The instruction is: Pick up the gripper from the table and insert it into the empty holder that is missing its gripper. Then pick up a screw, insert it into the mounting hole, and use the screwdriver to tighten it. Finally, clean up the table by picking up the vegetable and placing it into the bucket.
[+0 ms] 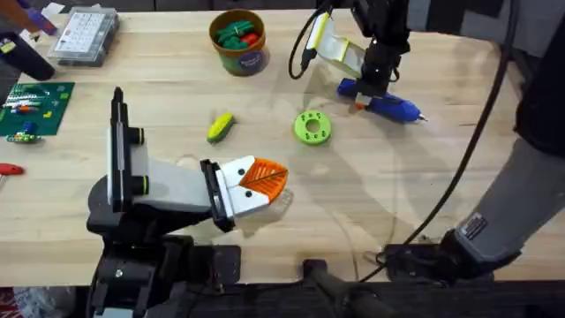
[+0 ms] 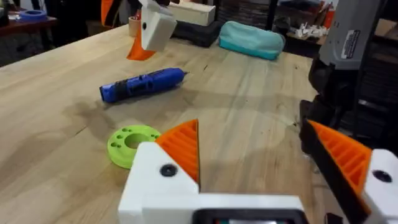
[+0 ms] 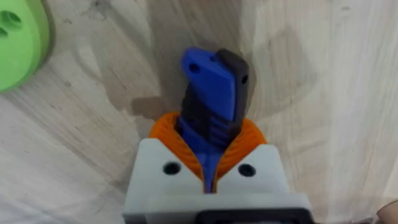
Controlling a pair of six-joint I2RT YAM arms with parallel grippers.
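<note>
Right gripper (image 1: 366, 88) was clamped on the screwdriver (image 1: 390, 107), orange pads pinching the blue barrel near its butt end. The metal tip pointed away toward 4 o'clock. In the left wrist view the screwdriver (image 2: 143, 84) looked flat on the table, so my read was grasp made, lift not started. A butt-end grip keeps the tip clear for driving, but the long overhang could droop or swing once raised.

Left gripper (image 1: 263, 181) sat at 7 o'clock from the green disc (image 1: 312, 126), fingers shut, holding nothing. Its white wedge body reads as the holder (image 1: 177, 184). Both orange fingers (image 2: 183, 146) were on it, so the insertion looks done. It was probably parked low and level so the mounting hole could be reached from above. I couldn't make out a screw in the hole or on the table.

Vegetable (image 1: 221, 126) lay loose on the table at 9 o'clock from the disc, well apart from both arms. Bucket (image 1: 238, 55) stood at 12 o'clock from it and already had red and green pieces inside. Cleanup not begun.

Next move needs a straight lift, then the tip lined up with the holder. Risk: the barrel twisting between the ribbed pads under torque.
</note>
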